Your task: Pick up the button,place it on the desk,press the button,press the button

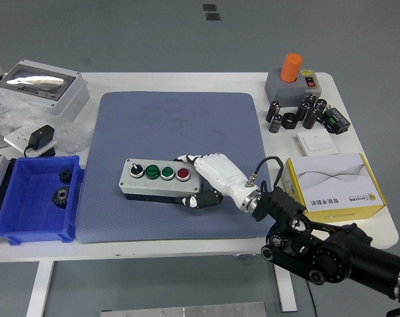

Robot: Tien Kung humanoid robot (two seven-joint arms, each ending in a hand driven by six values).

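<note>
The right robot hand (203, 179) is white, and its fingers are wrapped around the right end of the button box (161, 178), thumb at the near side and the other fingers over the far edge, so it is grasping the box. The box lies flat on the blue mat (173, 132), directly left of the hand, and carries 4 controls in a row: a black knob, 2 green buttons and 1 red button nearest the hand. The mat lies on the white tabletop (186, 249). To the hand's right sits a yellow and white carton (335, 181). Far left of the hand stands a blue bin (34, 205) with 2 small gears inside. Beyond the hand, at the far right, is a grey block with an orange cylinder (291, 67) on top.
</note>
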